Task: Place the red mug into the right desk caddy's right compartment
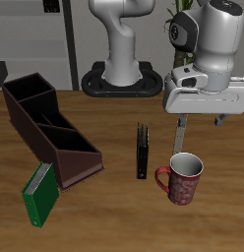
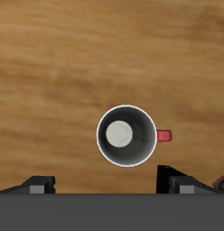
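Observation:
The red mug (image 1: 182, 178) stands upright on the table near its front edge, handle toward the black book. In the wrist view the mug (image 2: 127, 135) shows from straight above, with its light grey inside and red handle. My gripper (image 1: 200, 132) is open and empty, hovering above the mug without touching it. In the wrist view its fingertips (image 2: 173, 180) sit on either side of the mug's line. The right desk caddy (image 1: 29, 125) lies far across the table from the mug. Its right compartment (image 1: 27, 91) is the right-hand one of the two small middle cells and looks empty.
A thin black book (image 1: 142, 150) stands upright between the mug and the caddy. A green book (image 1: 38, 192) stands upright by the caddy's low slanted end near the front edge. The robot's base (image 1: 121, 77) stands at the back.

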